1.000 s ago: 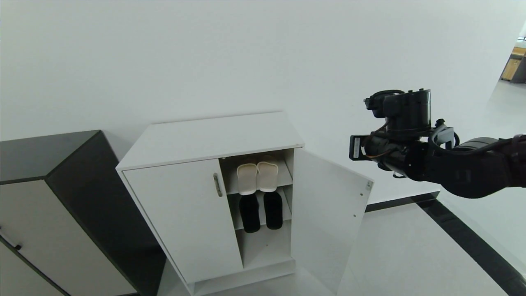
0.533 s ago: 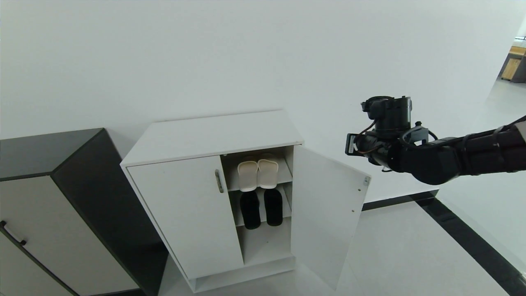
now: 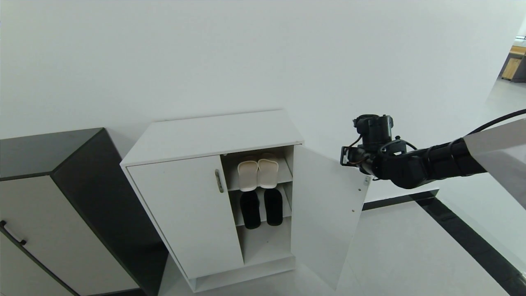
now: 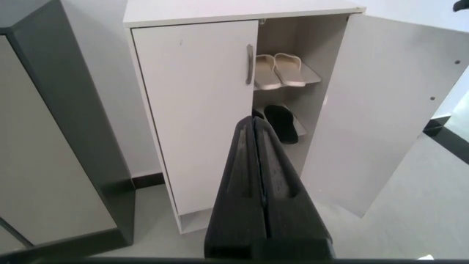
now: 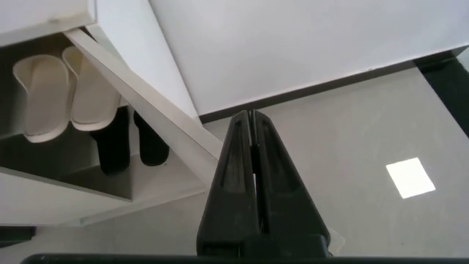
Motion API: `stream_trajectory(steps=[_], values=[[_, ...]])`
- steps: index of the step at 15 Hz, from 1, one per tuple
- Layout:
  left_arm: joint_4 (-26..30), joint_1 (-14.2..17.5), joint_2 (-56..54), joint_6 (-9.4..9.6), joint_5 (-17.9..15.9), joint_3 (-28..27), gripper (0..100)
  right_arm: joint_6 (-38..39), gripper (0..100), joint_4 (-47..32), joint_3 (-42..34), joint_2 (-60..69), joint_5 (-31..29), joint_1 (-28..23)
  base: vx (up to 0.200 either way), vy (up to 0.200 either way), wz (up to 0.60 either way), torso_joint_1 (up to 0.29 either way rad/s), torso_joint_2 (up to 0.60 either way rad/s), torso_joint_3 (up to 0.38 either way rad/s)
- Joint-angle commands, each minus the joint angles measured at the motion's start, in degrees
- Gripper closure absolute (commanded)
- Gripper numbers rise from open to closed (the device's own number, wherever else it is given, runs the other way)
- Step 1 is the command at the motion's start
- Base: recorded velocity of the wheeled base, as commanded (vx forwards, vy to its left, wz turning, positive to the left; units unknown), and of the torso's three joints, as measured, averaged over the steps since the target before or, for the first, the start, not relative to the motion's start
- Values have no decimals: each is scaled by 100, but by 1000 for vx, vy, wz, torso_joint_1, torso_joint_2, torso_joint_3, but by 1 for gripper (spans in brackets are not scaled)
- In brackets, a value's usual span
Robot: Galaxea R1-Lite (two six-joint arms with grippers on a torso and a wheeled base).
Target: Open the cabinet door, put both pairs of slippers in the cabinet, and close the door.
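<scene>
Charcoal side cabinet (image 3: 61, 164) at far left, set apart from a white cabinet (image 3: 213, 133) with two doors. Left door (image 3: 185, 213) shut, metal handle (image 3: 218, 181) on its inner edge. Left gripper (image 4: 254, 126) out in front of that door, well apart from it, fingers pressed together with nothing between them. Right half of the white cabinet open: white slippers (image 3: 257, 174) side by side on the top shelf, ends hanging over the shelf edge; black slippers (image 3: 261, 208) on the shelf just below, likewise side by side. Right door (image 3: 324, 213) swung wide, inner face showing. Right gripper (image 5: 253, 119) up by the top outer corner of that door, fingers closed flat against each other and gripping nothing — contact with the door impossible to judge. Pale floor (image 3: 402, 255) further right, crossed by a dark stripe (image 3: 464, 232).
</scene>
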State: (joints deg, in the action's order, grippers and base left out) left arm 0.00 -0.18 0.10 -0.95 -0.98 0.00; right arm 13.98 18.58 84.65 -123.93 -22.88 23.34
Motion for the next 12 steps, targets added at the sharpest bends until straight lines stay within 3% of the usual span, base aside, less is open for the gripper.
stream_trajectory(steps=[1,12], values=[[0,1,-1,-2,1,0,100,-1,100,23,25,-167,-6,-5,0,0,0,0,0,0],[0,1,-1,-2,1,0,100,-27,100,-197,-72,-193,-50,-23,0,0,0,0,0,0]])
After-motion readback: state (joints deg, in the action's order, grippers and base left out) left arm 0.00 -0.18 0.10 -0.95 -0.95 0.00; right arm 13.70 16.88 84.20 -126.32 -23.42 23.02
